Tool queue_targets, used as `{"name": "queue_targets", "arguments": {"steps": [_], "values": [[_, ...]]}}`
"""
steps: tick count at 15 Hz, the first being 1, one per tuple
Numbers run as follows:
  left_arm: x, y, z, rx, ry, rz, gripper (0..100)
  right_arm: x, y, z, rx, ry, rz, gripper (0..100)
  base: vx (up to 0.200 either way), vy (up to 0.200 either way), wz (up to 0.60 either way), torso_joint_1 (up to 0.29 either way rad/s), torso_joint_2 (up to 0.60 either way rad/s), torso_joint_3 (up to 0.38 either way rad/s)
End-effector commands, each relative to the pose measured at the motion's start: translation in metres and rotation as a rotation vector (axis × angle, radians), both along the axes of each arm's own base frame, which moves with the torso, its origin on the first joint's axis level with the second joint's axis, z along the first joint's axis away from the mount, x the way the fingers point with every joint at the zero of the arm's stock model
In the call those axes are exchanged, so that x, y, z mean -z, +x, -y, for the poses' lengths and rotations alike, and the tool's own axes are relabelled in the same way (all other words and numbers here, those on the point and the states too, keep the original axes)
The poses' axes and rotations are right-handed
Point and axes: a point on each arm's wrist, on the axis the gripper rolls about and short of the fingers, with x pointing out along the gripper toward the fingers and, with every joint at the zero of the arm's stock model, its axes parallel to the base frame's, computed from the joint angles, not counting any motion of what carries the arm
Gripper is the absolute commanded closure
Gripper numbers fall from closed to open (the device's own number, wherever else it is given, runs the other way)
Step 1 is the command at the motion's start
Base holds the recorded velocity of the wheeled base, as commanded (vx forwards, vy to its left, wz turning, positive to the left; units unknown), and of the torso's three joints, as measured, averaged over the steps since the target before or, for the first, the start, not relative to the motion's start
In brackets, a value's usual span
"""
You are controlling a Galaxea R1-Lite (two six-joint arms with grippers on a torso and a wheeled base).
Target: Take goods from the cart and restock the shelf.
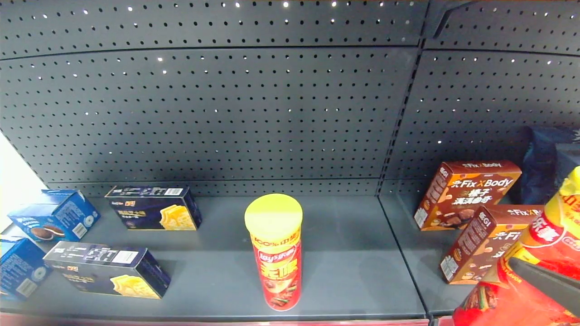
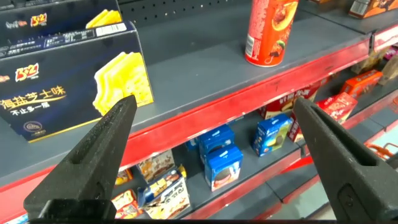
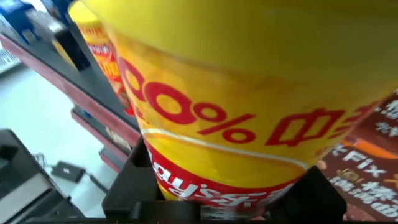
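A red chips can with a yellow lid (image 1: pixel 276 253) stands upright on the grey shelf (image 1: pixel 353 271), near its front edge at the centre. A second chips can (image 1: pixel 539 253), yellow and red, is tilted at the lower right, in front of the shelf. My right gripper (image 1: pixel 537 274) is shut on this can, which looms large in the right wrist view (image 3: pixel 236 93) between the dark fingers (image 3: pixel 134 186). My left gripper (image 2: pixel 212 106) is open and holds nothing, just in front of the shelf's red front edge (image 2: pixel 205 112), near a dark blue box (image 2: pixel 68 81).
Two dark blue boxes (image 1: pixel 154 208) (image 1: pixel 108 269) and blue cookie boxes (image 1: pixel 54 222) lie on the shelf's left part. Two brown boxes (image 1: pixel 466 194) (image 1: pixel 485 240) stand on the right section. Bare shelf flanks the standing can. Lower shelves hold blue boxes (image 2: pixel 217 155).
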Motion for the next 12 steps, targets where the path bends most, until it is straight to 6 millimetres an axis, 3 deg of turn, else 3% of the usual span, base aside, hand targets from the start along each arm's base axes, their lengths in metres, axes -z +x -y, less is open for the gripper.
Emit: {"name": "queue_targets", "arguments": {"steps": [1, 3, 8, 12], "values": [[0.0, 0.0, 0.0, 0.0, 0.0, -0.001, 0, 0.0, 0.001, 0.0, 0.022, -0.003, 0.0, 100, 0.0, 0.0, 0.0, 0.0, 0.0, 0.0], [0.0, 0.0, 0.0, 0.0, 0.0, -0.001, 0, 0.002, 0.001, 0.0, 0.041, -0.008, -0.003, 100, 0.0, 0.0, 0.6, 0.007, 0.01, 0.002], [0.0, 0.0, 0.0, 0.0, 0.0, -0.001, 0, 0.008, 0.001, 0.002, 0.039, -0.02, -0.017, 100, 0.0, 0.0, 0.0, 0.0, 0.0, 0.0], [0.0, 0.0, 0.0, -0.001, 0.0, -0.001, 0, 0.014, 0.017, -0.015, 0.024, -0.063, -0.058, 100, 0.0, 0.0, 0.0, 0.0, 0.0, 0.0]]}}
